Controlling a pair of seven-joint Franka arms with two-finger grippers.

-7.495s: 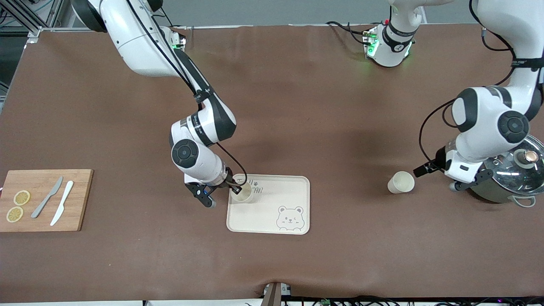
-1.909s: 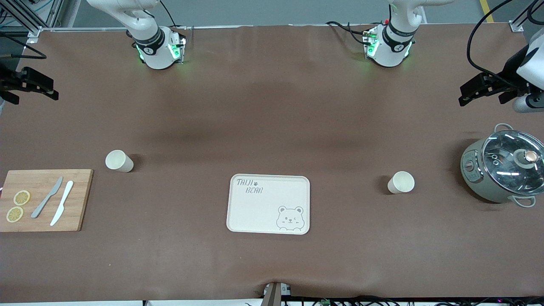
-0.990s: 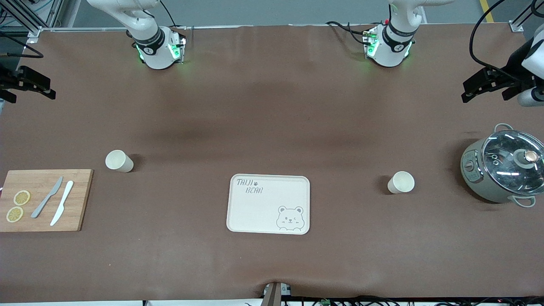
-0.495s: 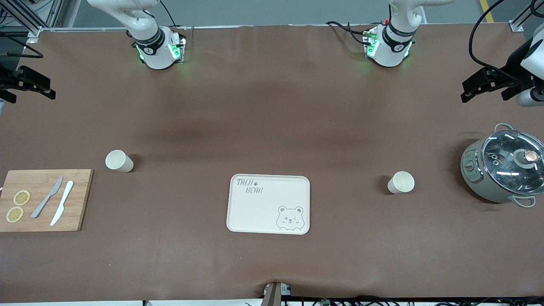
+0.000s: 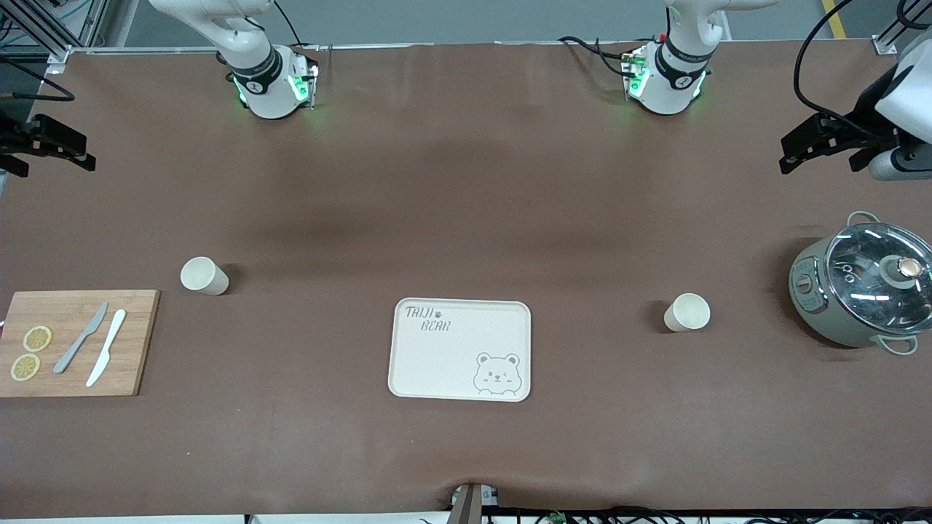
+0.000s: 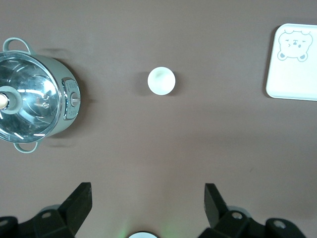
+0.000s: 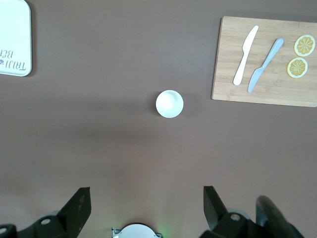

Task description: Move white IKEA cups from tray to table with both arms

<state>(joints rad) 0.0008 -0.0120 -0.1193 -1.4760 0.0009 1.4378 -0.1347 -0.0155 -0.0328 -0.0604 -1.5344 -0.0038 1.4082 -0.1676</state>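
**Both cups stand on the table, tray bare, arms drawn back**

At the right arm's end of the table (image 5: pixel 466 182), the right gripper (image 5: pixel 45 143) hangs high over the table's edge, claw spread wide and holding nothing; this arm appears to be waiting. Under it, by that end's edge, lies a wooden cutting board (image 5: pixel 76 342) with two lemon slices (image 5: pixel 30 352), a grey knife (image 5: pixel 80 338) and a white knife (image 5: pixel 106 347). One white cup (image 5: pixel 203 276) stands upright on the bare table just off the board's corner, clear of the food, probably set there to keep it within that arm's reach.

The tray (image 5: pixel 460 349) sits mid-table toward the edge nearest the front camera, empty but for its bear drawing, so the task looks done.

The other white cup (image 5: pixel 686 312) stands upright between the tray and a lidded grey cooking pot (image 5: pixel 859 289), well apart from both. The left gripper (image 5: pixel 830 142) hovers over the table's edge at the left arm's end, fingers spread, empty, likewise idle. Nothing obstructs either cup.
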